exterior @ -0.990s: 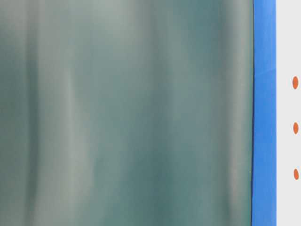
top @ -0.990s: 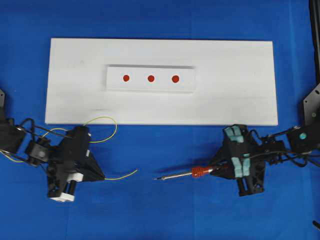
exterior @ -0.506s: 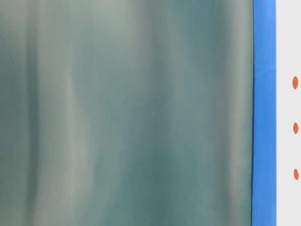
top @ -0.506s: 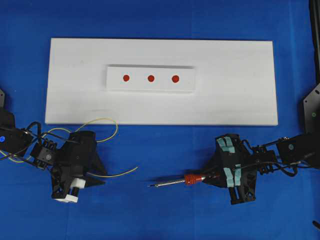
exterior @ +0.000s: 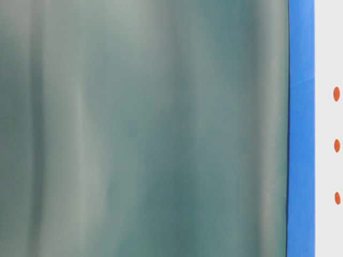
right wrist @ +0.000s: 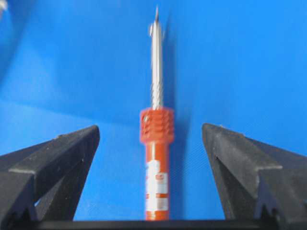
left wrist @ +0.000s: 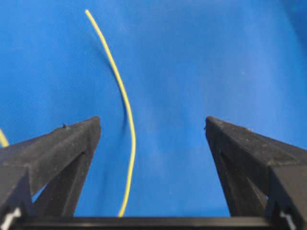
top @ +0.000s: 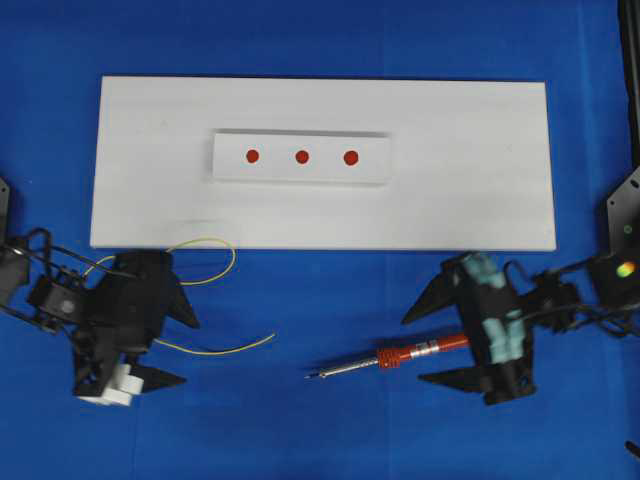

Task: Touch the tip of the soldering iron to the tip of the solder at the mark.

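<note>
Soldering iron (top: 392, 358): rigid, light; grasp orange handle. Solder (left wrist: 125, 110): limp. Left gripper (left wrist: 152, 125) and right gripper (right wrist: 149, 132) spread wide, empty.

A robotics lab bench set up for a staged test: the desk (top: 320, 420) is draped in plain blue cloth, and beyond the two claws lies a white board (top: 470, 170) bearing a raised white strip (top: 300, 172) with three red dots (top: 301, 157). Black robot arms enter from both sides, the left claw (top: 170, 345) and the right claw (top: 440, 340) flanking the bare work area.
</note>
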